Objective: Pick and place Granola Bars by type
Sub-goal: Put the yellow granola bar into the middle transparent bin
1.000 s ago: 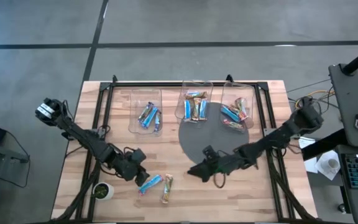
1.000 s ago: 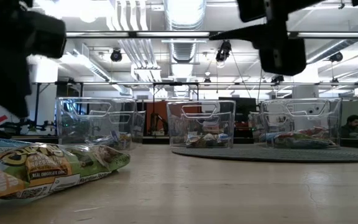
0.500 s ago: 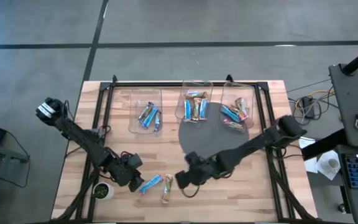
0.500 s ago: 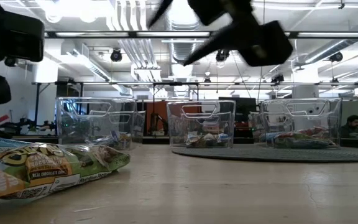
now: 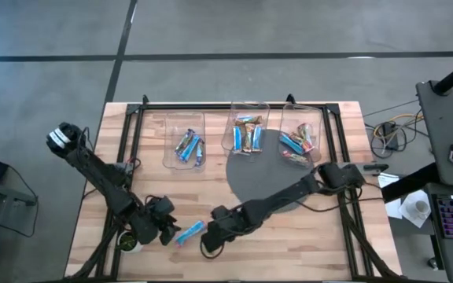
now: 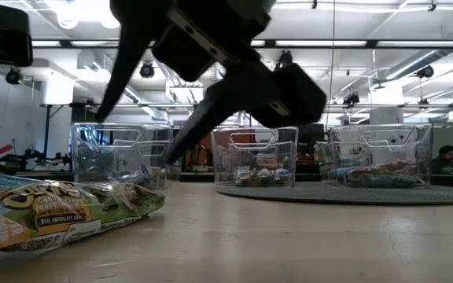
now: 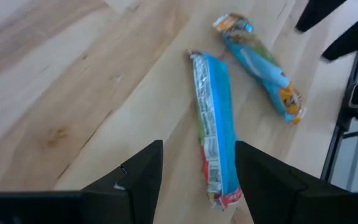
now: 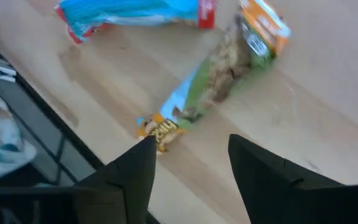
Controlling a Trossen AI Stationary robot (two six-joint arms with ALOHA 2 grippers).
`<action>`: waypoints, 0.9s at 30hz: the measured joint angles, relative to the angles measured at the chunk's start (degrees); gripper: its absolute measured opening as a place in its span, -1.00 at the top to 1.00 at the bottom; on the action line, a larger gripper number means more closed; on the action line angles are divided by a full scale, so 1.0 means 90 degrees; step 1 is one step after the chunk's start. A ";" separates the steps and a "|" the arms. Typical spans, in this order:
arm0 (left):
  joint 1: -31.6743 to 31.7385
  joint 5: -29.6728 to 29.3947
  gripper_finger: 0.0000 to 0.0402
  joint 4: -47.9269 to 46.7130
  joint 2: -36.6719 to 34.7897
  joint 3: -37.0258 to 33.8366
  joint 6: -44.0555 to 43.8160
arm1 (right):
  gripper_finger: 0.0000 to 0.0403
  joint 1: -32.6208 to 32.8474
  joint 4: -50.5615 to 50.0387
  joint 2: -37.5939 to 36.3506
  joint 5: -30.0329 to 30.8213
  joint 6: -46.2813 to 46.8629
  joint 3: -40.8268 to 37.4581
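the left end effector (image 5: 166, 233) sits low near the counter's (image 5: 329, 244) front edge, fingers (image 7: 145, 171) apart and holding nothing, just beside a blue bar (image 5: 189, 233) lying flat. a small cup (image 5: 130, 244) stands beside the left arm. the right end effector (image 5: 208, 245) hangs right above a green-tan bar (image 8: 216, 84) close to the blue one, fingers (image 8: 263, 171) spread, gripping nothing. further back, three clear bins stand in a row: left bin (image 5: 170, 126) with blue bars, middle bin (image 5: 250, 106) and right bin (image 5: 314, 118) with mixed bars.
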 joint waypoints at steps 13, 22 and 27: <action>-0.0370 -0.0852 0.10 0.0001 0.0000 0.0000 -0.0503 | -0.45 -0.0111 -0.1496 0.0691 0.0132 -0.0719 0.1583; -0.0370 -0.1095 0.10 0.0002 0.0000 0.0000 -0.0722 | -0.61 -0.0291 -0.1317 0.0746 0.0017 -0.0732 0.1348; -0.0370 -0.1095 0.10 -0.0003 0.0000 0.0000 -0.0713 | -0.53 -0.0323 -0.1281 0.0746 0.0013 -0.0732 0.1148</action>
